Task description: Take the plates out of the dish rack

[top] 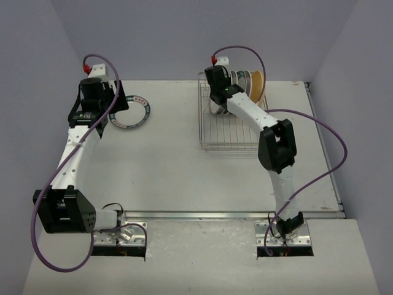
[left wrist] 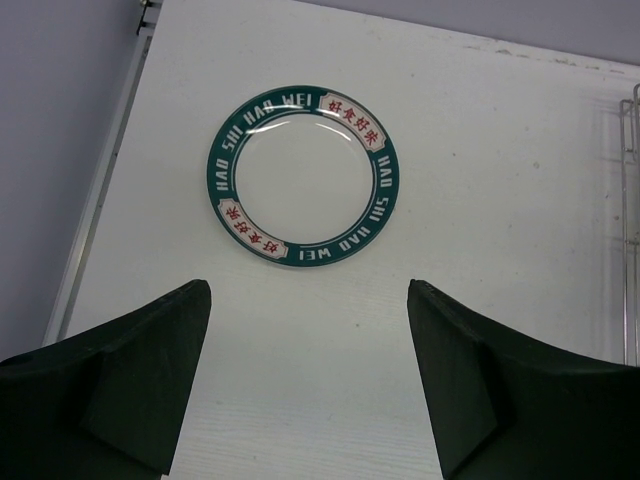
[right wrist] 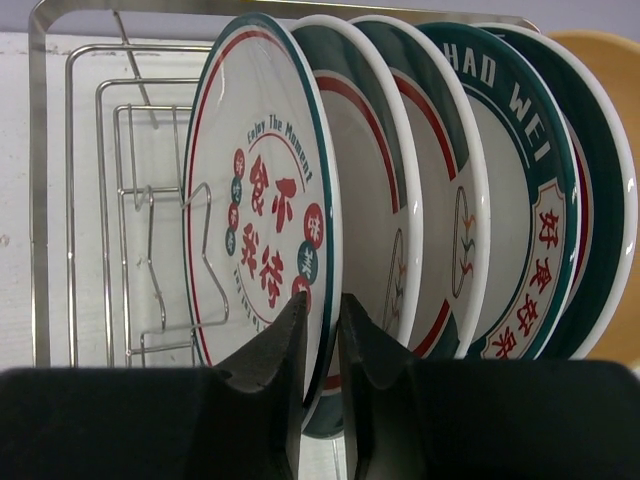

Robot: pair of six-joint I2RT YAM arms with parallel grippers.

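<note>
You are on the pick of the next plate. Your right gripper [right wrist: 322,308] is narrow, one finger on each face of the front plate [right wrist: 262,200], and it looks clamped on the lower rim. That plate stands upright in the rack [right wrist: 38,200]. The second plate [right wrist: 365,200] stands just behind it, with more after that and the tan plate [right wrist: 612,100] last. Your left gripper [left wrist: 308,292] hangs wide and holds nothing above the lone plate [left wrist: 302,175], which lies flat on the worktop [left wrist: 500,150]. Next, by my reading, you need a straight lift out of the rack without tipping into the second plate, then a carry to bare worktop.
</note>
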